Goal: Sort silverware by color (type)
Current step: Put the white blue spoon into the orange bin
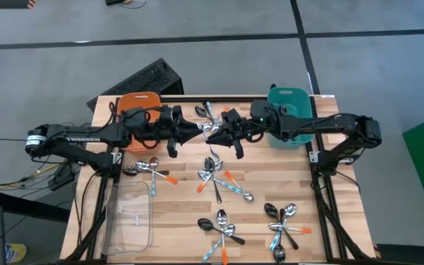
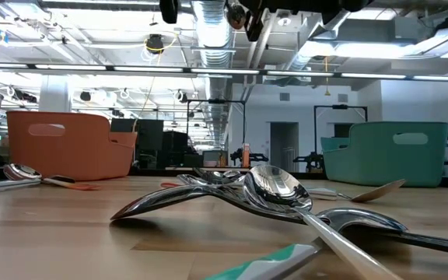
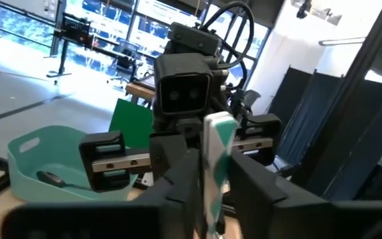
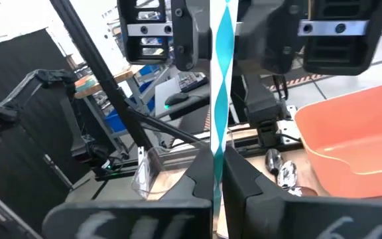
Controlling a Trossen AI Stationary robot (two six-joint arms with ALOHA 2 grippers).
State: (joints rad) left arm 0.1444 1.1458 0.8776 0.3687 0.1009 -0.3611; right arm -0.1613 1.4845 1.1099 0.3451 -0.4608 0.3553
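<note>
Meeting mid-air btwn bins, left gripper [image 1: 199, 131] & right gripper [image 1: 218, 132] both pinching one blue-handled spoon [image 4: 219, 86]

Spoons [image 2: 274, 187] glossy mirror metal; table [image 1: 182, 210] matt wood planks; bins [image 2: 68, 144] smooth plastic.
</note>
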